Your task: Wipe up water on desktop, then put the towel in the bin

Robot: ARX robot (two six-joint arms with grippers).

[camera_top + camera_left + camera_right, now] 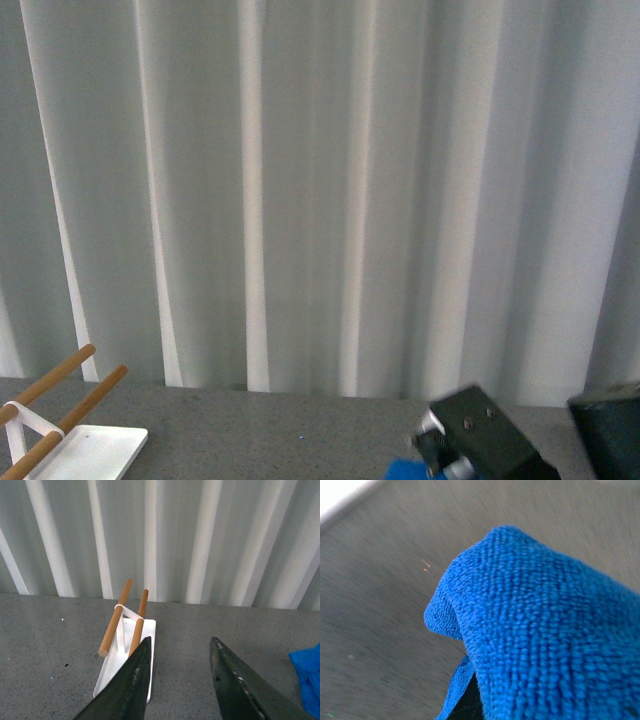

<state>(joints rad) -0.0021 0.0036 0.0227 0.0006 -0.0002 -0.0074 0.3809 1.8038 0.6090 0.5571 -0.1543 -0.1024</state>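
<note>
Here, the towel [540, 630] fills the right wrist view, bunched into a thick fold over the desktop [380, 605]. The right gripper's jaws are closed on the fabric. In the front view only a blue corner shows at the lower edge, touching the right arm [485, 440]. The left gripper [180, 675] hangs with its jaws wide and empty above the grey surface, near the rack [125, 630] of wooden rods and well apart from the towel. No pool of water shows anywhere, though the close view is blurred, so the wiping looks under way or nearly finished. The towel is not yet binned, and a dark shape [610, 430] at the front view's right edge may be the bin.
</note>
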